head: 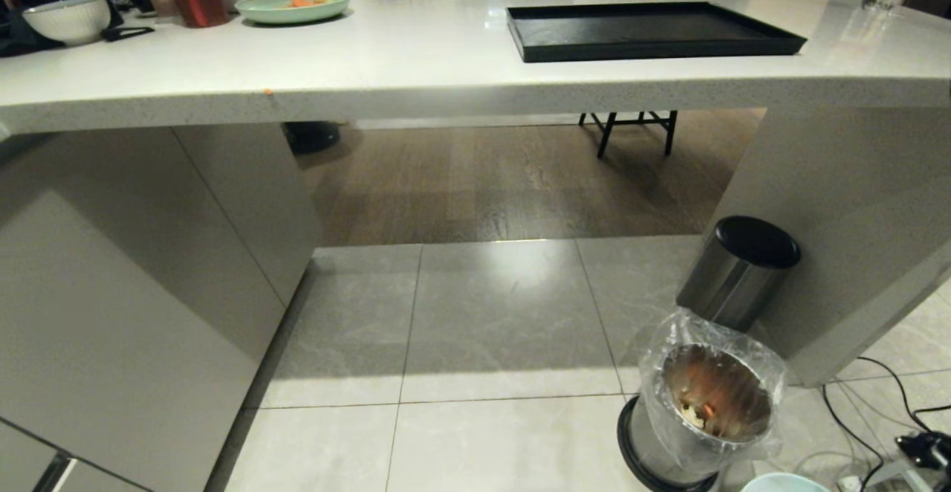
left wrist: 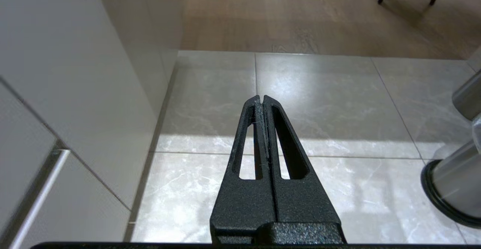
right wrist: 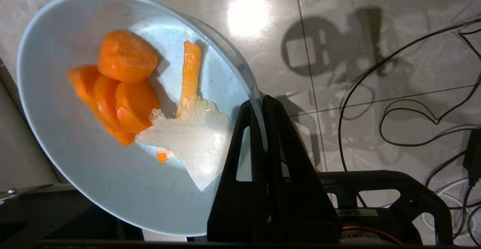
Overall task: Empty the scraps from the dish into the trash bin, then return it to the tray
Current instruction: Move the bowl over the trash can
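Carrying the pale-blue bowl [right wrist: 94, 136] toward the dump is the step in hand, as I judge it — the carrot scraps [right wrist: 120, 87] and a pale translucent bit lie inside it, nothing tipped out from it yet. The right gripper [right wrist: 262, 102] is clamped on the bowl's rim, one finger inside and one outside, pressed nearly together on the thin wall; the bowl hangs over floor tiles and cables. In the head view only a sliver of its rim shows at 5 o'clock, just beside the bag-lined trash bin [head: 706, 403], which already holds some scraps. Next the bowl must be brought over the bin's mouth and tilted. The black tray [head: 646, 31] waits on the surface at 1 o'clock. The left gripper [left wrist: 262, 99] hangs parked over the floor — fingers together, empty.
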`<state>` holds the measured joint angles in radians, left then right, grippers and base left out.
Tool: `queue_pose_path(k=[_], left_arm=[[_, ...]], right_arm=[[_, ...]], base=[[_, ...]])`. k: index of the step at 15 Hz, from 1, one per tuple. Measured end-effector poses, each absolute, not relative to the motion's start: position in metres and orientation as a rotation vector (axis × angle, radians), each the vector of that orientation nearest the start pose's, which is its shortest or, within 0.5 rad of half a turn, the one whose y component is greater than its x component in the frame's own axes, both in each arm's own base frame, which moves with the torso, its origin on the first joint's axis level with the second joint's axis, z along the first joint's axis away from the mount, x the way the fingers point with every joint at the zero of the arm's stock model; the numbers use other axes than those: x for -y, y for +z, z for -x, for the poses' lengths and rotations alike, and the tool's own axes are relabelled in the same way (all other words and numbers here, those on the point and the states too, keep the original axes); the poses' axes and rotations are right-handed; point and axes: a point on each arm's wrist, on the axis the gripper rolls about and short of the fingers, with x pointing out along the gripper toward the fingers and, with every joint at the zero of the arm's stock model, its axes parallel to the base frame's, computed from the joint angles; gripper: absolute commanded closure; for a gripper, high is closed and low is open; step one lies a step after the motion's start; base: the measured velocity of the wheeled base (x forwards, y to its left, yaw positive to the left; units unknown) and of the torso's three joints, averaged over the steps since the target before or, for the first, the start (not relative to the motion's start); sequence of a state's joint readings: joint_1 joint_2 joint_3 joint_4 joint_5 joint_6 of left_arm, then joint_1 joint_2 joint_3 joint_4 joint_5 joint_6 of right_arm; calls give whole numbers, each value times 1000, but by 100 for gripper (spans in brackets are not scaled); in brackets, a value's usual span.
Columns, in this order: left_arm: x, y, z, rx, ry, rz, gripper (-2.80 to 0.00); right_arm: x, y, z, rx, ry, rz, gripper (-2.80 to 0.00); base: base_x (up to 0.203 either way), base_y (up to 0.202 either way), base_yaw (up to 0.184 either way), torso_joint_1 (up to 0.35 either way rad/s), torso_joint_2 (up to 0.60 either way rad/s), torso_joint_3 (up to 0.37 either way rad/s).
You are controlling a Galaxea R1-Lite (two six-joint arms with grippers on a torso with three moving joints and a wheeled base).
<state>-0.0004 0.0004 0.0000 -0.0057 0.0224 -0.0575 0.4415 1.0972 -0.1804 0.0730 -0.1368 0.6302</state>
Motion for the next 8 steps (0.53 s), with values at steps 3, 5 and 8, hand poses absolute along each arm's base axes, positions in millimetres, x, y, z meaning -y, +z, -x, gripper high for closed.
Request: queue_pose_path(k=[3, 5, 8], left_arm=[[-1, 76, 23, 6, 21, 58, 0], [-1, 76, 23, 6, 22, 57, 0], [-1, 76, 23, 6, 22, 57, 0]], right_arm=[[-34, 89, -79, -992, -30, -294, 0], [-34, 89, -79, -992, -28, -294, 0], [-34, 89, -79, -992, -29, -293, 0]], base=[[0, -196, 2, 2, 1, 6], [0, -190, -2, 0, 4, 2], [0, -88, -1, 2, 2, 3]])
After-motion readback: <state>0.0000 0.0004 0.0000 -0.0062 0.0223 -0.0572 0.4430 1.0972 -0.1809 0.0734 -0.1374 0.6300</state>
